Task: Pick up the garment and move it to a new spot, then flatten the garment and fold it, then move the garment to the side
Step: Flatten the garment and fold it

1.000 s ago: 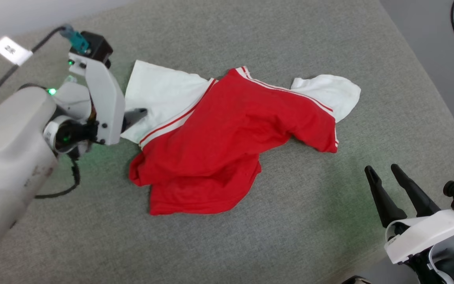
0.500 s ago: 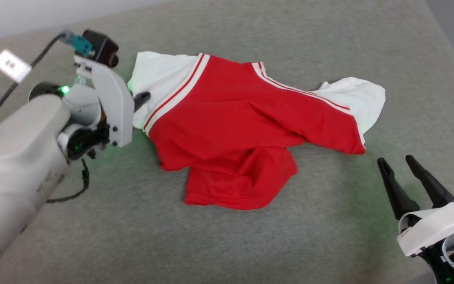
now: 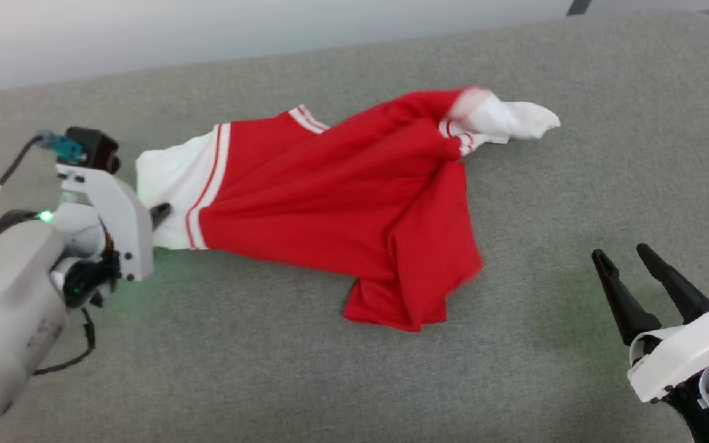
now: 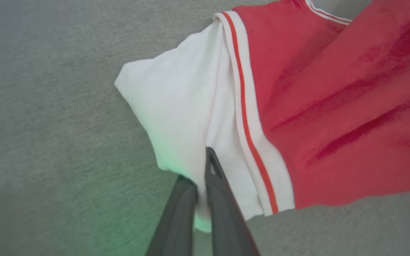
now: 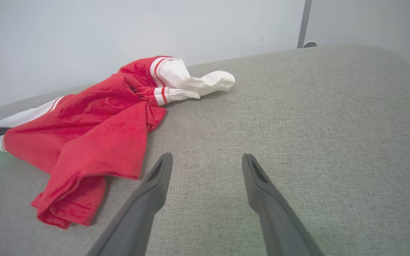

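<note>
On the grey fabric surface [image 3: 268, 381], the left pincer [image 3: 159, 213] pinches a white sleeve [image 3: 173, 175] of the crumpled red jersey [image 3: 330, 197]; the right pincer [image 3: 620, 252] stands spread.

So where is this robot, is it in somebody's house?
Probably an indoor test room, though it could be a home. The red shirt lies on a wide grey fabric-covered surface, like a padded table or couch seat, with a plain pale wall behind it.
</note>
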`<state>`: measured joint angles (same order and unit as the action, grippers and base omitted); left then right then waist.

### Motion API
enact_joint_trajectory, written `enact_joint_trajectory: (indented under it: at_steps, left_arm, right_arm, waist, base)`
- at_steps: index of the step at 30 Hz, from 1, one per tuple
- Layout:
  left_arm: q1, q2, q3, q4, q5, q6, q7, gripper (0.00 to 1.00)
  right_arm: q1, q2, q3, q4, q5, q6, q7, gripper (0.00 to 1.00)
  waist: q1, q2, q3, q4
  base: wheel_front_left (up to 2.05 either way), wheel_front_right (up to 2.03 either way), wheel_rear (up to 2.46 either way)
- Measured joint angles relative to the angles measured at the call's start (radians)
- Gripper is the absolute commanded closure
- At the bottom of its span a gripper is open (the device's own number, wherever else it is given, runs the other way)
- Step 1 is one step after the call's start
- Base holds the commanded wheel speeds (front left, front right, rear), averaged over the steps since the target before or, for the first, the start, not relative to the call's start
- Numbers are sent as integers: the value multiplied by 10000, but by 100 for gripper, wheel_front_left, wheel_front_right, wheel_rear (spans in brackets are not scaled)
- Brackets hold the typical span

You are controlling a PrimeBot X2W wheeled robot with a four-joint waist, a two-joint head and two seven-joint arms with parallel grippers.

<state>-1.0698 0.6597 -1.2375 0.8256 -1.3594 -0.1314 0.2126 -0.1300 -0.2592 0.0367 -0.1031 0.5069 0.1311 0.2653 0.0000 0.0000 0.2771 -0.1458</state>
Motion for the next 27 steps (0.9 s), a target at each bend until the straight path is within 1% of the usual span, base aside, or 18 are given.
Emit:
enact_joint_trajectory:
  at_steps: [4, 7, 10, 11, 12, 13, 14, 15, 19, 24, 27]
  left_arm:
    - [-8, -50, -46, 508, 138, 4, -199, 100]
    - [-3, -199, -100, 479, 153, 4, -299, 100]
    - [21, -224, -153, 403, 272, 4, -441, 84]
    - [45, -215, -171, 376, 332, 4, -474, 78]
    - [76, -215, -186, 374, 332, 2, -508, 67]
    - [109, -221, -203, 380, 341, 4, -570, 52]
    - [128, -222, -221, 385, 418, 4, -690, 12]
    - [130, -222, -228, 405, 472, 4, -805, 0]
    - [202, -205, -150, 376, 477, 2, -1682, 0]
    - [647, -148, -19, 261, 656, 10, -3262, 0]
    - [1197, -297, 50, -88, 759, 205, -4190, 0]
  right_arm:
    - [101, -23, 8, -109, 2, 0, 94, 0]
    - [256, -25, -40, -127, 2, 0, 167, 0]
    - [412, -29, -96, -165, 4, 0, 186, 0]
    - [433, -33, -113, -165, 6, 0, 213, 0]
    - [434, -35, -121, -169, 6, 0, 217, 0]
    - [438, -40, -134, -171, 6, 0, 232, 0]
    - [453, -50, -148, -171, 6, 0, 259, 0]
    - [482, -75, -142, -176, 6, 0, 303, 0]
    - [575, -198, -2, -224, 6, 0, 529, 0]
    - [591, -514, 328, -238, -31, 0, 874, 0]
    - [579, -773, 683, -268, -140, 0, 1154, 0]
  waist:
    - [0, 0, -210, 86]
    - [0, 0, -246, -5]
    - [0, 1, -275, -96]
    - [0, 0, -292, -114]
    - [0, 0, -315, -125]
    - [0, 0, -342, -131]
    - [0, 0, -375, -131]
    - [0, 0, -411, -125]
    - [0, 0, -575, -25]
    - [0, 0, -727, 302]
    - [0, 1, -805, 593]
  base:
    - [0, 0, 0]
    - [0, 0, 0]
    - [0, 0, 0]
    - [0, 0, 0]
    - [0, 0, 0]
    - [0, 0, 0]
    - [0, 0, 0]
    - [0, 0, 0]
    - [0, 0, 0]
    - [0, 0, 0]
    - [0, 0, 0]
